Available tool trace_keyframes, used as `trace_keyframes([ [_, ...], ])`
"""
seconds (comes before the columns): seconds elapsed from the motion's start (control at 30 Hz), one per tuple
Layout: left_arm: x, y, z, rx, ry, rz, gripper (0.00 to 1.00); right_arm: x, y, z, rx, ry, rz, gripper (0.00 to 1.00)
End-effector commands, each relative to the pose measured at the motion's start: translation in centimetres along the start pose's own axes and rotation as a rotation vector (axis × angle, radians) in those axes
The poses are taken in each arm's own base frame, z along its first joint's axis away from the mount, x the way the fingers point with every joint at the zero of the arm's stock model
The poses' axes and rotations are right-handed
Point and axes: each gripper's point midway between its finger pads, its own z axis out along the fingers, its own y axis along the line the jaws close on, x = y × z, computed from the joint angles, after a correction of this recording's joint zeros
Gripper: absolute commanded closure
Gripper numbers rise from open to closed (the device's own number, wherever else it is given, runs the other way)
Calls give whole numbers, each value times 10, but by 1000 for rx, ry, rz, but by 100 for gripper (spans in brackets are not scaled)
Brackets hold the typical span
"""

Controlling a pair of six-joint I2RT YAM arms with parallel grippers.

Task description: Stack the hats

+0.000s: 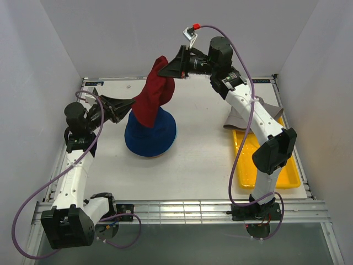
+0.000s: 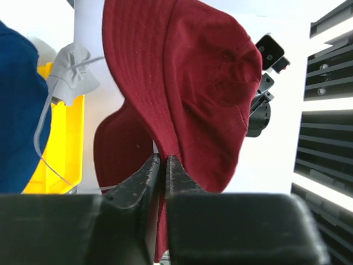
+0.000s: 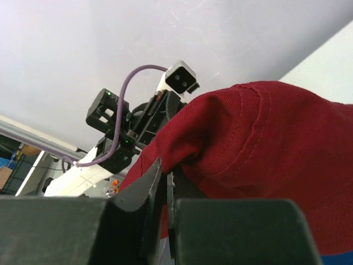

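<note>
Across the top external view, a flat white table fills the floor of a white-walled cell, with both arm bases at its near edge.

At the table's right side lies a flat rectangular yellow plastic tray, also visible in the left wrist view.

A navy blue fabric bucket hat sits left of centre, brim spread on the table and crown upward; its side fills the left edge of the left wrist view.

A dark red fabric bucket hat hangs stretched in the air directly over the navy hat, its lower part draping onto the navy crown, its upper end raised toward the far wall.

A crumpled grey fabric bucket hat lies at the far end of the tray, partly behind the right arm, and the right arm's cable passes in front of it in the left wrist view.

The left gripper is closed tight on the red hat's brim, with the fabric pinched between its black fingers.

The right gripper clamps a fold of the same hat's upper edge, jaws nearly together.
</note>
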Motion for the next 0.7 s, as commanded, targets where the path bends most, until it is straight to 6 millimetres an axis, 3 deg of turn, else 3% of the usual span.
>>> trace_keyframes([
  [0.0,4,0,-4,13,8,52,85,4,11,-4,26,26,-49,92],
  [0.2,-1,9,-1,-15,-9,104,100,23,0,-8,68,72,-44,92],
  [0.47,-10,28,0,-73,-39,149,100,36,-23,-4,153,129,-7,92],
  [0.67,-9,28,-1,-104,-36,192,100,28,-18,0,157,119,-9,92],
])
